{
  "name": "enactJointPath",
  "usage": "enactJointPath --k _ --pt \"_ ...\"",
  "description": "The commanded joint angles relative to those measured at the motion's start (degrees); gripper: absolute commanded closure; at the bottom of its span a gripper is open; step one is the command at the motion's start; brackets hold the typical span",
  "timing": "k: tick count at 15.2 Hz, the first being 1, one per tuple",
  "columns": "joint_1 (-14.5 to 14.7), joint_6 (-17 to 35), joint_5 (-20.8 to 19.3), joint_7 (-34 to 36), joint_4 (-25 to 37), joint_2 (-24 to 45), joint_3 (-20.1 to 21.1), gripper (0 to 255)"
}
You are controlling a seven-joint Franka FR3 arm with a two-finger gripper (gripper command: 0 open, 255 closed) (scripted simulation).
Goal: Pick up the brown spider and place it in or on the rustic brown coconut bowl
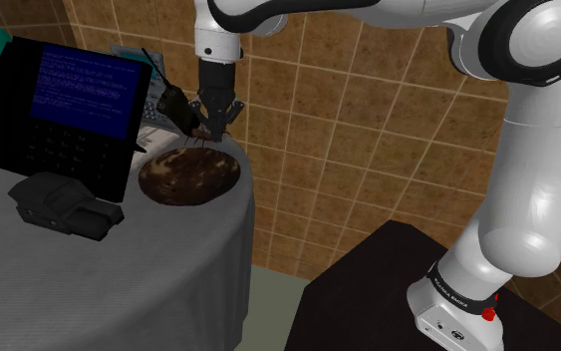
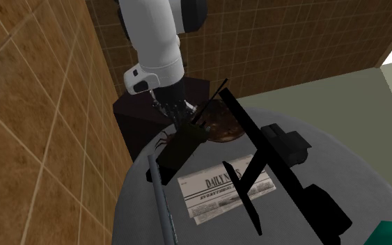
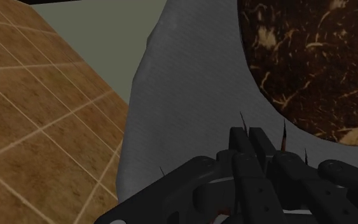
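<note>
Hand (image 1: pixel 214 125) pointing down at the edge of the round grey-draped surface (image 1: pixel 119 279), arm reaching in from the dark stand (image 1: pixel 388 289). Fingers (image 3: pixel 244 159) pressed close together on the brown spider (image 1: pixel 198 140). Its body is hidden between them; thin dark legs stick out past the fingertips in the wrist view and trail below them in the shoulder view. Spider sits just beyond the far rim of the coconut bowl (image 1: pixel 190 177) in the shoulder view. Cannot tell whether the legs touch the rim. Bowl is shallow, mottled dark brown with pale flecks, lying near the surface's edge and just beyond the fingertips in the wrist view. Black handheld radio (image 1: pixel 171 104) with antenna just beside the hand, on the shoulder view's left. Black monitor (image 1: pixel 74 95) with a blue text screen further left, a black boxy device (image 1: pixel 64 204) in front of it. Newspaper (image 2: pixel 222 189) lies flat in front of the radio in the second exterior view. Brown tiled wall behind.
</note>
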State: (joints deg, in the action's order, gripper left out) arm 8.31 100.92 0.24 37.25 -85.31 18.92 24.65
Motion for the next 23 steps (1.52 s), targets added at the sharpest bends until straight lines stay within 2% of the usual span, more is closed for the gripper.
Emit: enactJointPath --k 1,19,23 --pt "0.1 -1.5 0.0 0.1 1.6 0.1 0.0 255" --pt "2.2 -16.8 -1.4 2.0 20.2 3.4 0.3 255" --pt "3.9 -15.1 0.0 5.9 14.8 -1.0 1.8 255"
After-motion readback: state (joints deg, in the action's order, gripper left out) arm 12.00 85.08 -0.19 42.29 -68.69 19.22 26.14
